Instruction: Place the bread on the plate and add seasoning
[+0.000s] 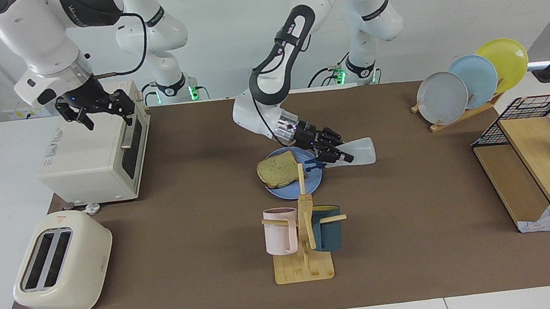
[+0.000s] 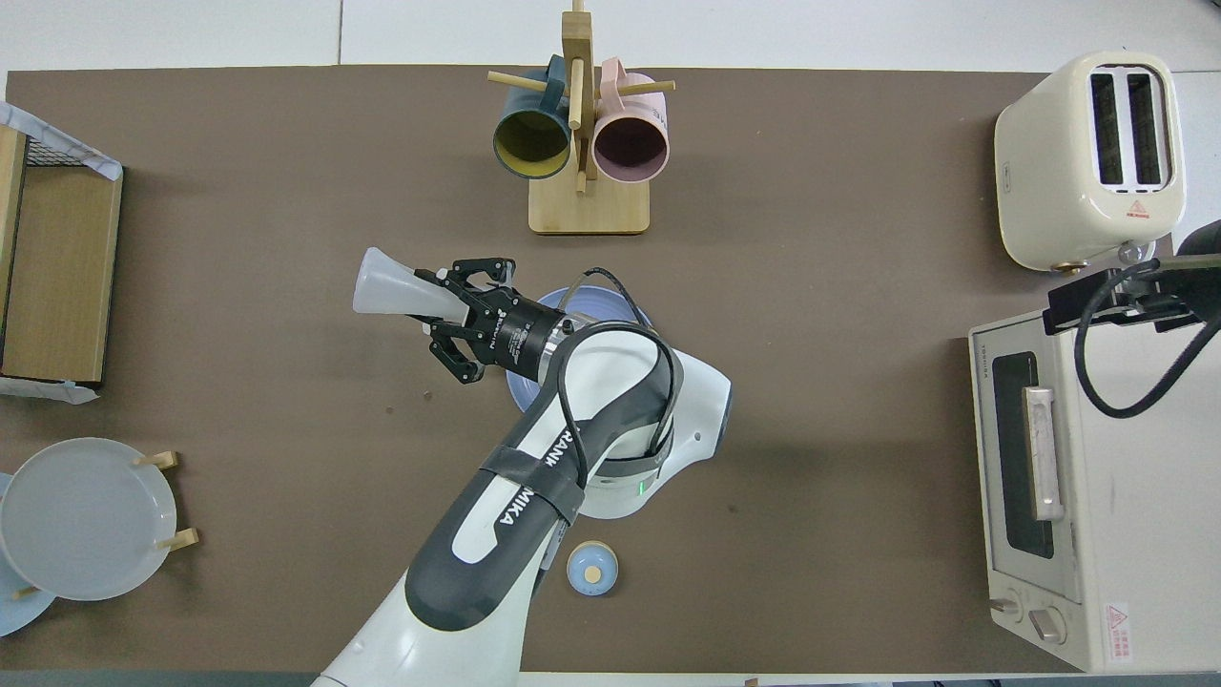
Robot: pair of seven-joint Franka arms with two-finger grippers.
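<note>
The bread (image 1: 276,169) lies flat on the blue plate (image 1: 311,185) in the middle of the mat, on the half toward the right arm's end. My left gripper (image 1: 336,155) is shut on the seasoning (image 1: 361,151), a translucent white bottle held almost level. Its wide base points toward the left arm's end of the table. Its dark blue cap (image 1: 312,165) hangs over the plate's edge. From overhead, the seasoning (image 2: 386,286) sticks out past the left gripper (image 2: 448,303), and the arm hides the bread and most of the plate (image 2: 599,298). My right gripper (image 1: 107,117) waits open over the toaster oven (image 1: 93,157).
A wooden mug rack (image 1: 305,262) with a pink and a dark teal mug stands farther from the robots than the plate. A cream toaster (image 1: 63,263) sits at the right arm's end. A plate rack (image 1: 469,80) and a wire shelf (image 1: 538,159) occupy the left arm's end. A small blue bell (image 2: 591,570) sits near the robots.
</note>
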